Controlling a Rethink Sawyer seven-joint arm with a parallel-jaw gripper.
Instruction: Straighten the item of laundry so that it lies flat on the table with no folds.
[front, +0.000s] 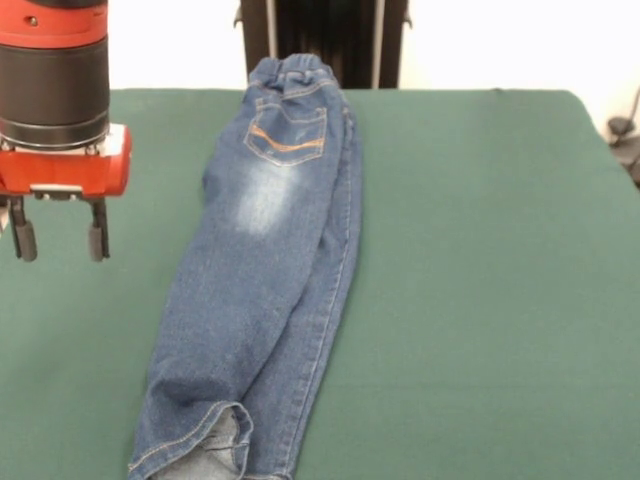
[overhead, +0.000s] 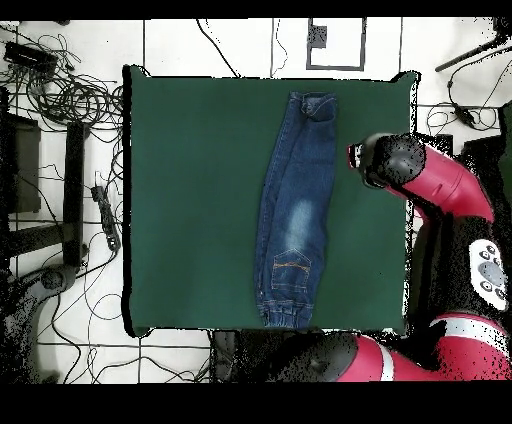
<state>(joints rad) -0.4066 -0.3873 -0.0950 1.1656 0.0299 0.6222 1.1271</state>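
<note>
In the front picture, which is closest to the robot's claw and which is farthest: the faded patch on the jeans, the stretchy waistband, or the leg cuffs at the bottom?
From the gripper, at the picture's left:
1. Faded patch: mid-jeans, just right of the gripper.
2. Waistband: at the far table edge, up and right.
3. Cuffs: at the picture's bottom edge.
Waistband and cuffs are nearly equal, so that order is unsure.

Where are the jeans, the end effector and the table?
jeans (front: 262, 260): front view, mid-leg denim.
end effector (front: 60, 240): front view, midway between fingertips.
table (overhead: 190, 200): overhead view, bare green cloth.
</note>
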